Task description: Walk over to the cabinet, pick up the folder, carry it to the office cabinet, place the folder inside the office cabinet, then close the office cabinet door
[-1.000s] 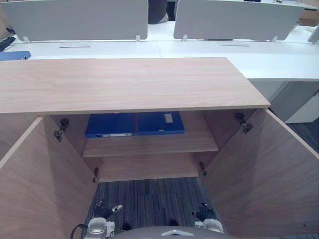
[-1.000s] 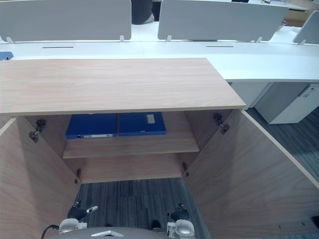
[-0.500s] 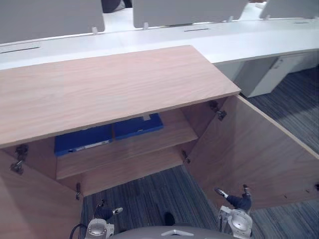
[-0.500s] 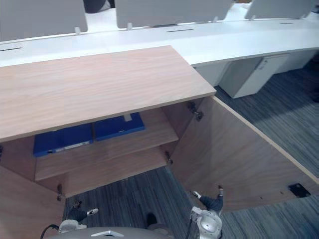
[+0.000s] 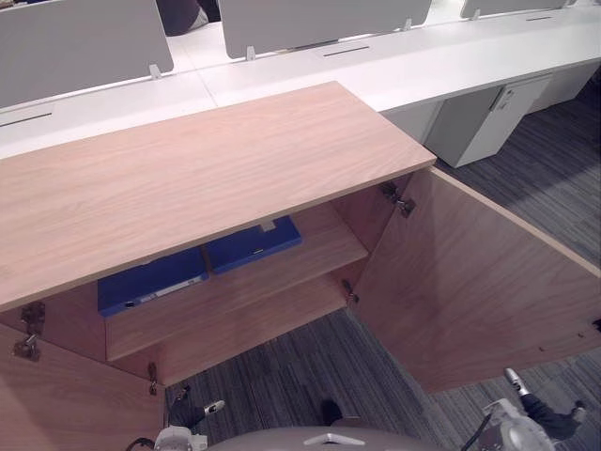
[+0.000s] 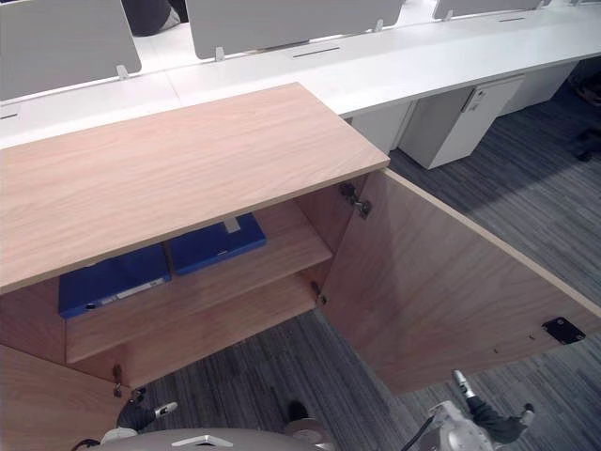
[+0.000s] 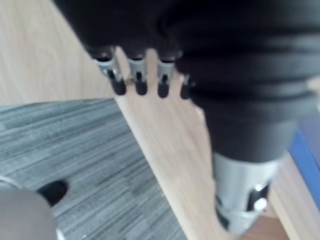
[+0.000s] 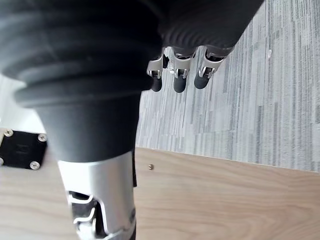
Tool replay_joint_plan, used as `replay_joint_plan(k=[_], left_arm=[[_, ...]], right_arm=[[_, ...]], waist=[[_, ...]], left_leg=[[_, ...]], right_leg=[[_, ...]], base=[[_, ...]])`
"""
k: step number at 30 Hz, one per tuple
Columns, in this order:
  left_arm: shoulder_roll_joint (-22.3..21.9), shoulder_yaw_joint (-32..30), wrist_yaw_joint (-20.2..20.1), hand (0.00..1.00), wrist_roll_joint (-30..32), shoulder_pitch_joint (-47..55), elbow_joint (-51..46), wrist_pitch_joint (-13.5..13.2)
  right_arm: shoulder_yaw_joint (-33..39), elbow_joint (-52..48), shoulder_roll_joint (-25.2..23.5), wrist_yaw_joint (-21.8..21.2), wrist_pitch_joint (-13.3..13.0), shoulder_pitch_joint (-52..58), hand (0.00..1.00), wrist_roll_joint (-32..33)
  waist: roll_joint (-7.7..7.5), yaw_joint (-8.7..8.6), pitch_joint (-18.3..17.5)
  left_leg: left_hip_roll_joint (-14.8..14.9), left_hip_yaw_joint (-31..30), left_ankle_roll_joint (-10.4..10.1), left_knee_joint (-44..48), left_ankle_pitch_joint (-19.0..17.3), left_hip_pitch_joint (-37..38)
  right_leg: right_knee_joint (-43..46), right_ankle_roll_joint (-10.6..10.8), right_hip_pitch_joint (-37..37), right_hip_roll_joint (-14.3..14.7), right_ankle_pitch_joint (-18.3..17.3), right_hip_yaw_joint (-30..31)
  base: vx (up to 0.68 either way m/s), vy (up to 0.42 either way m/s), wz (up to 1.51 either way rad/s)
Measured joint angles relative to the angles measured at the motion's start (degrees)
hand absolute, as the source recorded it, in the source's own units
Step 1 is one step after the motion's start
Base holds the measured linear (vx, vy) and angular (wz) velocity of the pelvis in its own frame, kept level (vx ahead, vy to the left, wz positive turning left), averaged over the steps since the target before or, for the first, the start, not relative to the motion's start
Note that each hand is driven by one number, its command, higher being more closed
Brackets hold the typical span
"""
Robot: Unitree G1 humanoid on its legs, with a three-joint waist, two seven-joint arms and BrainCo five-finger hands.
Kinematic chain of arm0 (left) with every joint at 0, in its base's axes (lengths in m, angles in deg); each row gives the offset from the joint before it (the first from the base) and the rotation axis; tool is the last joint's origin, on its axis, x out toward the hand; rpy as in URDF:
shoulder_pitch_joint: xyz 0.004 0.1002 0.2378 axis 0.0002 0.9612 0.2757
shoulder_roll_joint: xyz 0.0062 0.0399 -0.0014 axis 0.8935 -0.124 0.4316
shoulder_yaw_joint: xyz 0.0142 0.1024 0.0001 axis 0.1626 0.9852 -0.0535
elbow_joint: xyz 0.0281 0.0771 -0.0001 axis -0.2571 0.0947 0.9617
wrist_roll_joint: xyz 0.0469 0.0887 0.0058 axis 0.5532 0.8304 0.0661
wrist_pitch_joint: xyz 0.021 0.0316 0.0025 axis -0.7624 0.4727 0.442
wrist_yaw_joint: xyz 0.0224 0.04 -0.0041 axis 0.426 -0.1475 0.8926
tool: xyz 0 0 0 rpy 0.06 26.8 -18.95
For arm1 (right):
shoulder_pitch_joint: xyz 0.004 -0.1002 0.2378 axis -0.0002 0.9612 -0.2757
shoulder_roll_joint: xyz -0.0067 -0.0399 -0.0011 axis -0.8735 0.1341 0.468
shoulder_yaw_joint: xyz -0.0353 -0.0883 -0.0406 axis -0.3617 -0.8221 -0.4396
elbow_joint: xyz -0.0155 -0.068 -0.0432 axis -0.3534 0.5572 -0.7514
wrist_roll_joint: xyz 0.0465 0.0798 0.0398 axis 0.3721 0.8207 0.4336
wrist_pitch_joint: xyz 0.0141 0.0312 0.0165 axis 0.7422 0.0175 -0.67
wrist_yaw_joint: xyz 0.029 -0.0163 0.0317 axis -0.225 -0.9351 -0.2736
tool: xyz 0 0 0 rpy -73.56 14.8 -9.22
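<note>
Left eye view looks down on a low wooden office cabinet [image 5: 207,178] with a broad plain top and both doors swung wide. On its upper shelf [image 5: 291,277] two blue folders lie flat side by side, pushed towards the back: the left folder [image 5: 150,282] and, touching or nearly touching it, the right folder [image 5: 254,246]. The lower shelf shows as a bare strip of wood.

Grey striped carpet [image 5: 310,376] covers the floor. Behind the cabinet runs a row of white desks [image 5: 423,66] with grey divider screens [image 5: 75,42], and a white pedestal unit [image 5: 479,122] stands under the desk to the right. A person in dark clothing [image 5: 183,14] sits beyond the screens.

The right door [image 5: 470,282] stands out at a wide angle, metal hinges [image 5: 396,199] at its inner edge and a black catch plate [image 6: 562,329] near its free edge. The left door [image 5: 66,413] reaches to the lower corner. Carpet runs between the two doors and on past the right door into an aisle.

A white strip on the left folder's spine and a small white label on the right folder carry print too small to read.

The left hand [image 7: 150,40] hangs by the left door, its fingers [image 7: 118,86] loose and holding nothing. The right hand [image 8: 190,25] hangs just beside the right door's free edge, fingers [image 8: 177,82] likewise relaxed and unladen.
</note>
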Motion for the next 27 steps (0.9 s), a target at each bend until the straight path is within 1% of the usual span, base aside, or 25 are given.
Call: replay_joint_plan(k=[2, 4, 8, 11, 16, 21, 24, 27], left_arm=[[-0.08, 0.07, -0.02, 0.00, 0.00, 0.03, 0.13, 0.00], [0.00, 0.09, -0.02, 0.00, 0.00, 0.04, 0.30, -0.01], [0.04, 0.30, -0.07, 0.00, -0.01, -0.04, 0.78, -0.06], [0.31, 0.87, -0.12, 0.00, -0.01, -0.01, 0.93, -0.17], [0.54, 0.99, -0.38, 0.00, -0.01, 0.14, 2.10, -0.47], [0.57, 1.15, -0.55, 0.00, 0.00, 0.46, 2.74, -0.49], [0.57, 1.14, -0.75, 0.00, 0.00, 0.48, 2.76, -0.51], [0.56, 1.15, -1.26, 0.00, 0.03, 0.50, 2.76, -0.55]], right_arm=[[1.41, 0.45, 1.86, -0.03, -0.36, -1.43, 0.00, 1.23], [3.08, 2.91, 5.34, -0.17, -1.04, -4.02, 0.00, 2.48], [3.32, 7.27, 10.91, -0.69, -1.45, -7.69, 0.00, 5.26], [3.31, 9.79, 13.66, -2.15, -1.60, -9.92, 0.00, 6.52], [3.06, 13.44, 17.51, -3.10, -1.64, -12.47, 0.00, 7.31], [2.46, 16.50, 21.21, -4.35, -1.63, -12.96, 0.00, 8.51], [2.02, 16.54, 22.00, -4.42, -1.63, -12.99, 0.00, 8.52], [1.11, 16.99, 22.31, -4.44, -1.63, -12.99, 0.00, 8.51]], waist=[[0.31, -0.04, -0.08], [0.68, -0.05, -0.12], [1.30, -0.06, 0.08], [1.88, -0.12, 0.27], [2.42, -0.16, 0.23], [2.90, -0.63, 0.66], [3.25, -1.10, 1.00], [3.26, -1.54, 1.03]], left_leg=[[-0.05, 0.00, 0.00, -0.01, -0.08, -0.01], [-0.15, -0.03, -0.01, -0.02, -0.10, -0.07], [-0.21, -0.31, 0.37, -0.02, 0.13, -0.22], [-0.22, -0.76, 0.41, -0.02, 0.15, -0.50], [-0.21, -2.30, 0.53, 0.07, 0.24, -1.07], [-0.20, -3.68, 0.54, 0.16, 0.24, -1.01], [-0.19, -4.13, 0.54, 0.19, 0.25, -0.98], [-0.16, -4.65, 0.56, 0.22, 0.28, -0.99]], right_leg=[[-0.04, 0.04, -0.02, 0.00, -0.05, 0.01], [-0.19, 0.17, -0.05, 0.01, 0.01, 0.00], [-0.73, 0.50, 0.11, 0.01, 0.22, -0.27], [-1.19, 0.56, 0.23, -0.03, 0.27, -0.82], [-2.10, 0.69, 0.68, -0.11, 0.40, -1.83], [-3.08, 0.70, 1.96, -0.28, 0.41, -3.26], [-3.34, 0.75, 2.38, -0.31, 0.45, -3.75], [-3.71, 0.80, 2.79, -0.32, 0.49, -4.29]], base=[[-0.01, -0.037, -0.01], [-0.01, -0.034, 0.00], [0.00, -0.026, 0.02], [-0.01, -0.038, 0.06], [-0.01, -0.043, 0.11], [-0.02, -0.040, 0.14], [-0.04, -0.041, 0.07], [-0.05, -0.049, 0.07]])
